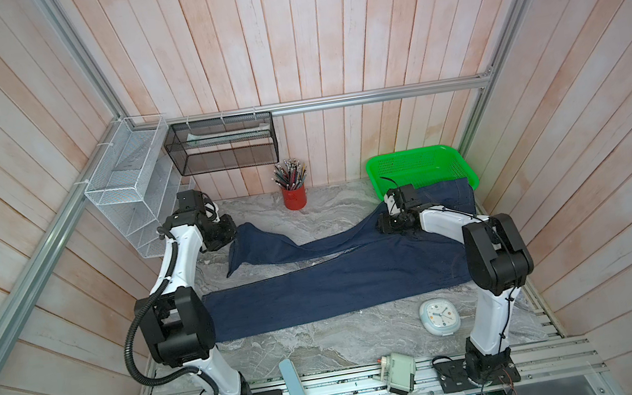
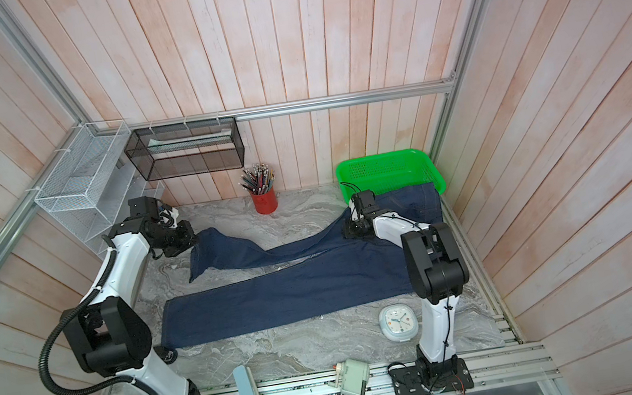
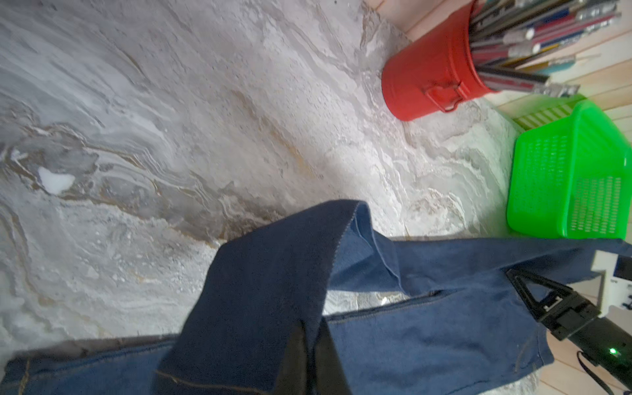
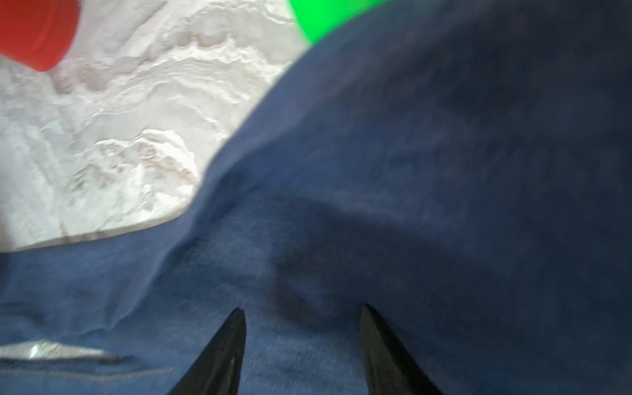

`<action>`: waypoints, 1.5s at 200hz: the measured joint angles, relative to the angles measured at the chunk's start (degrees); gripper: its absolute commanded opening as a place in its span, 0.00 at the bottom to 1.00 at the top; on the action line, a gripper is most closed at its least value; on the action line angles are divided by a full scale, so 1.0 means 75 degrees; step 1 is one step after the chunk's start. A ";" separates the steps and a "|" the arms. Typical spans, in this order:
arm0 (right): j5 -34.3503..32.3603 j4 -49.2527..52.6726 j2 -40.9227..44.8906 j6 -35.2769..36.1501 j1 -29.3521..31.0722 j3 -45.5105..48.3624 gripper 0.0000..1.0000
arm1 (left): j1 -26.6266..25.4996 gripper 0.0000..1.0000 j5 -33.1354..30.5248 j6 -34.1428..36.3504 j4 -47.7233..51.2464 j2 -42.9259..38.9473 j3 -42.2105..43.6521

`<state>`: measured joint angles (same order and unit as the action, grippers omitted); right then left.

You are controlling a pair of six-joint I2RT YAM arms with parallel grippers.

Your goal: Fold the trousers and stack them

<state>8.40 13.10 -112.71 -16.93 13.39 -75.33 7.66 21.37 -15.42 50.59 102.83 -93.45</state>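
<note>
Over trousers [image 4: 410,171], right hand [image 4: 302,307] half-spread.

Soft, even light, faint shadows; plank walls [image 1: 22,122] bow in both top views; right wrist view blurred

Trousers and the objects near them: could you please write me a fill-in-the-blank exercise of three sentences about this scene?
1. The left end effector is shut on the hem of one ____ of the trousers.
2. The cup holding the pencils is ____ in colour.
3. The basket behind the waist of the trousers is ____ in colour.
Missing words: leg; red; green.
</note>
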 measured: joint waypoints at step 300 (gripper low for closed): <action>0.0184 0.0560 -0.0583 -0.0020 0.0306 -0.2340 0.56 | 0.0828 0.00 -0.1032 0.0831 0.1020 0.3596 -0.3296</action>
<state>9.78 17.30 -117.08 -17.08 15.68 -92.88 13.87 13.63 -9.19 58.24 129.80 -118.17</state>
